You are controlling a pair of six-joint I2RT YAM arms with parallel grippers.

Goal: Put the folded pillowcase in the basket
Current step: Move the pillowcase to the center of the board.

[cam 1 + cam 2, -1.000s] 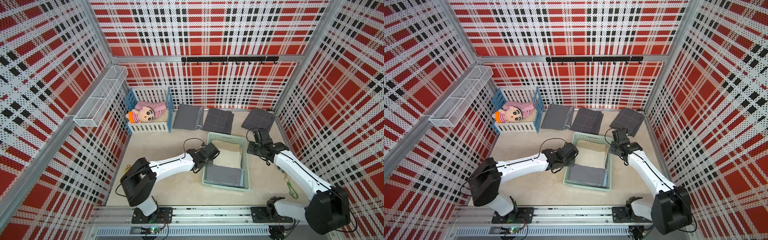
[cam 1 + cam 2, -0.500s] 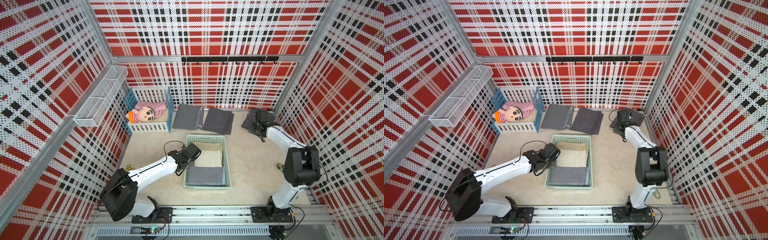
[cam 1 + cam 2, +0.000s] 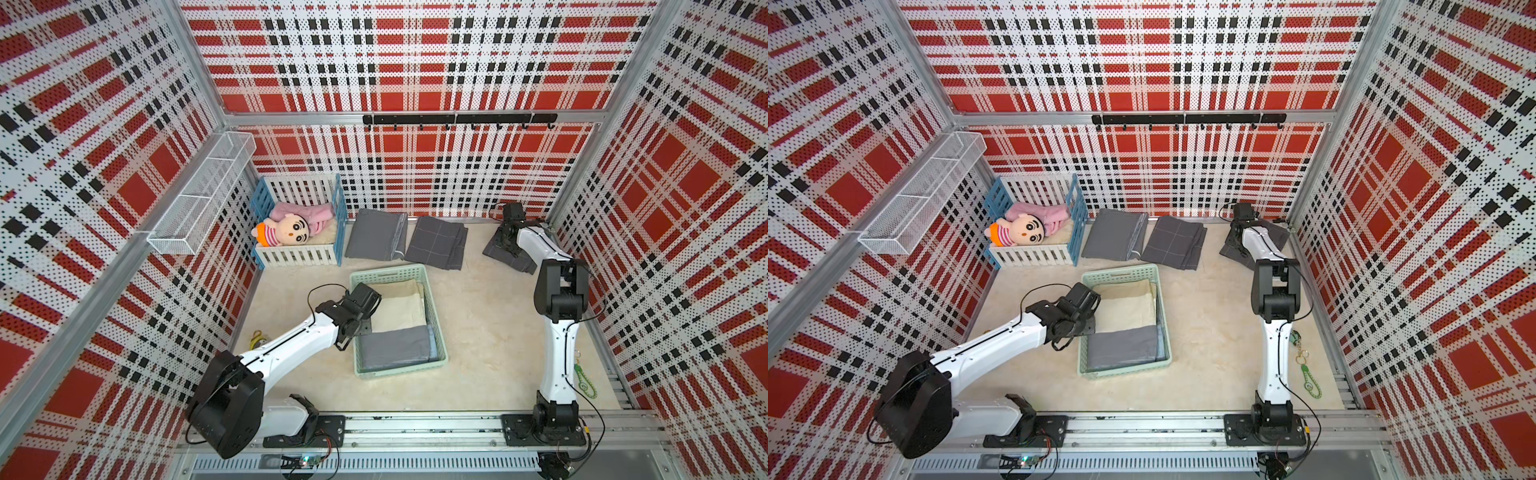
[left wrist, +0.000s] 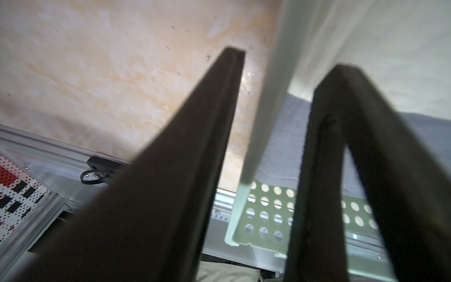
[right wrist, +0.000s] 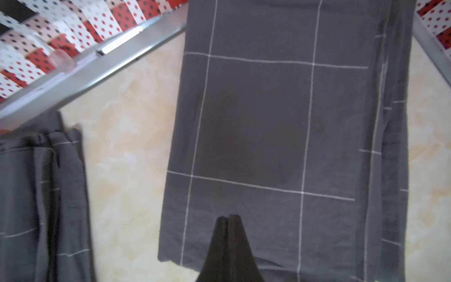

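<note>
In both top views the basket (image 3: 386,272) (image 3: 1121,274) is seen on the bench (image 3: 490,332), the folded pillowcase (image 3: 495,252) well apart at the far right. Left wrist: left hand (image 4: 288,61) spread astride the basket wall. Right wrist: right hand (image 5: 228,217) pressed together over the pillowcase.

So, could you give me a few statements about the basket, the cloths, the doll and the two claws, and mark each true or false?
1. The basket is empty. False: a cream cloth and a grey cloth lie in it.
2. A doll lies in the crib. True.
3. The left gripper is shut. False: its jaws stand apart, one on each side of the basket's wall.
4. The right gripper is shut, its tips over the edge of a checked pillowcase. True.
5. The checked pillowcase lies in the crib. False: it lies on the table, by the back corner.
</note>
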